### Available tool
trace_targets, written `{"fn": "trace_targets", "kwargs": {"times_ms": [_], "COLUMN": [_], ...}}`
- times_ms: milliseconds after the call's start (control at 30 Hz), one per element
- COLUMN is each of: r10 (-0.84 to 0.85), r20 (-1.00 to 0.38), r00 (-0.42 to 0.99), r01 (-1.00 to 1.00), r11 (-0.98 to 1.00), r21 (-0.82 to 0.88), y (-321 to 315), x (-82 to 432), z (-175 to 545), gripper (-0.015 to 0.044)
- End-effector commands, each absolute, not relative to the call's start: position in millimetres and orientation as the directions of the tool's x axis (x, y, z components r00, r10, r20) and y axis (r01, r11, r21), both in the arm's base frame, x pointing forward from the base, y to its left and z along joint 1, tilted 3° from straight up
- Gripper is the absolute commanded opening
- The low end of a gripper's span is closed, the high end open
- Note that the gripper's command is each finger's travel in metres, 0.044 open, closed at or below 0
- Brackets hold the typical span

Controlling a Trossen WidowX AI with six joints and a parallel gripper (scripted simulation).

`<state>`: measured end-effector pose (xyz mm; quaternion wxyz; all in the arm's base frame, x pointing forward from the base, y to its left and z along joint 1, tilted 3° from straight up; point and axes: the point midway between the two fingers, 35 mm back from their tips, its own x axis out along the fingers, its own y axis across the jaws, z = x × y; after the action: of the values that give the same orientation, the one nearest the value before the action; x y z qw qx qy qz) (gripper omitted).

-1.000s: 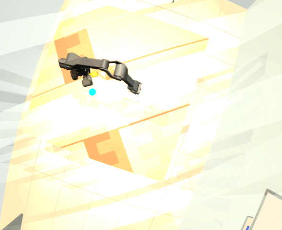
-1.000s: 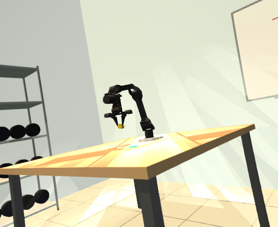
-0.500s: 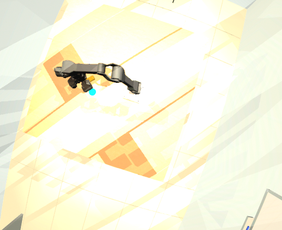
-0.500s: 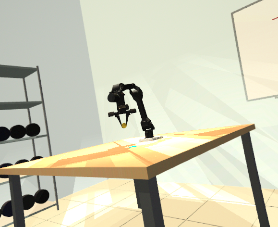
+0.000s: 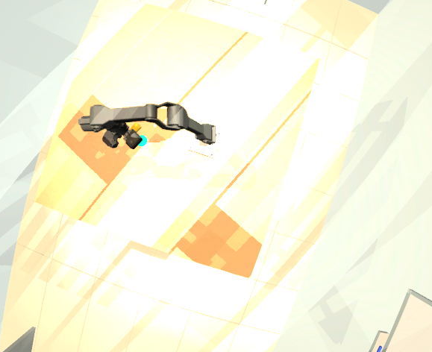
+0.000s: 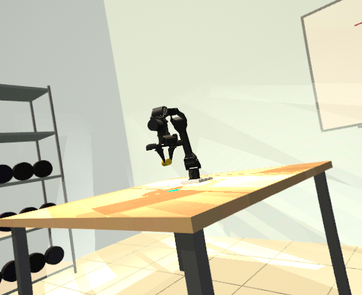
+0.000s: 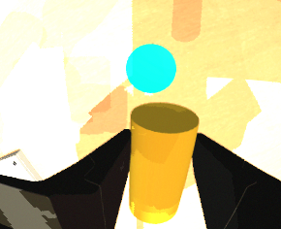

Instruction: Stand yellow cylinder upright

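Observation:
The yellow tall cylinder is held in the air, well above the table, lying roughly level. My gripper is shut on it, one finger on each side. In the wrist view one round end faces up the picture. In the top view the arm hides most of the cylinder. The cyan circle lies flat on the table below. In the wrist view it appears just beyond the cylinder's end, and nothing stands on it.
The wooden table has bright patches and shadows on it. The arm's pale base plate sits on the table, to the right of the circle in the exterior view. A rack with dark round weights and a whiteboard stand away from the table.

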<state>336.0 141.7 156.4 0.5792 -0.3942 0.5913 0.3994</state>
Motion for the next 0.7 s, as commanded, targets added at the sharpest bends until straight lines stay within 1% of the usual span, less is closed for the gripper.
{"fn": "trace_targets", "kwargs": {"times_ms": [0, 133, 667], "r10": [0.002, 0.006, 0.116], "r20": [-1.0, -1.0, -0.993], "r00": [-0.019, -0.018, 0.021], "r01": [-0.946, -0.947, -0.927], "r11": [0.324, 0.321, 0.374], "r21": [0.018, 0.019, 0.024], "y": [149, 151, 156], "x": [335, 335, 347], "z": [158, 157, 146], "gripper": [0.0105, 0.0105, 0.0105]}}
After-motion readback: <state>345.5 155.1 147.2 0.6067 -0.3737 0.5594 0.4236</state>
